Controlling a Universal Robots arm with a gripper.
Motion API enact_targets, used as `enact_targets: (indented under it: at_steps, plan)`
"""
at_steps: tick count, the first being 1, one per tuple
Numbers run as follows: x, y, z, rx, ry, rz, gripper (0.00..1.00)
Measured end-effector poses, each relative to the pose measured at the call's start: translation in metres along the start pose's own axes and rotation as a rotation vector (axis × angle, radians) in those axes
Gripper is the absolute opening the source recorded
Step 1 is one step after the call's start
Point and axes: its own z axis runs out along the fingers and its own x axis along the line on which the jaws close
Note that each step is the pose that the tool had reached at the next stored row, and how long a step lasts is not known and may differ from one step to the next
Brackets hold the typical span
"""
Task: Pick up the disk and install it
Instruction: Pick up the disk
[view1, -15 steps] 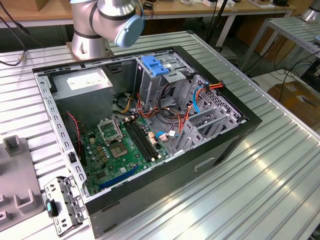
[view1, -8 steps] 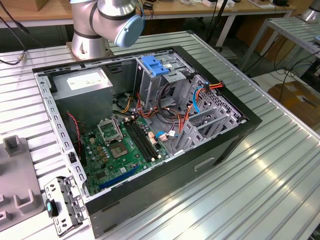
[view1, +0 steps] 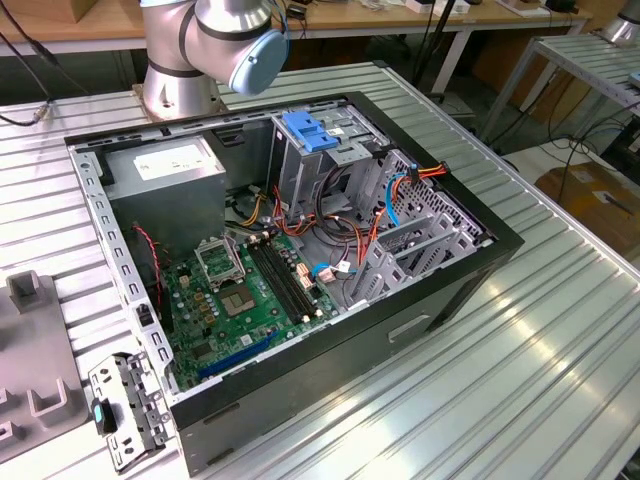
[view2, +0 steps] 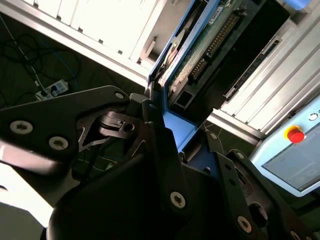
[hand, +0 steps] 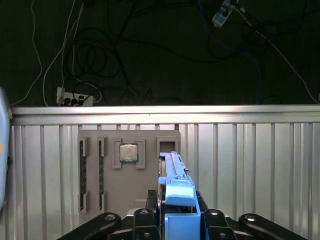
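First wrist view shows the black two-finger gripper (hand: 177, 212) clamped on the rectangular silver metal disk with blue plastic side rails (hand: 175, 175). The disk is held edge-on above the ribbed aluminium table (hand: 250, 170), where a grey moulded tray (hand: 105, 200) lies near one table edge.

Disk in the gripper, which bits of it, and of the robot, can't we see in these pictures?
- Disk, flat face opposite its circuit board: turned away in both wrist views, which catch the edge and the board side.
- Disk's held end: covered by the gripper in the first wrist view.
- Disk's far end: cut off by the picture's edge in the second wrist view.
- Arm: cut off by the top edge of the exterior view.
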Motion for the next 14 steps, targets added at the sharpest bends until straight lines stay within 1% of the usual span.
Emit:
enact_targets:
  at_steps: [14]
  plan:
    - [0.0000,-0.0001,-0.0105,-0.0002,0.0000,0.000,0.37]
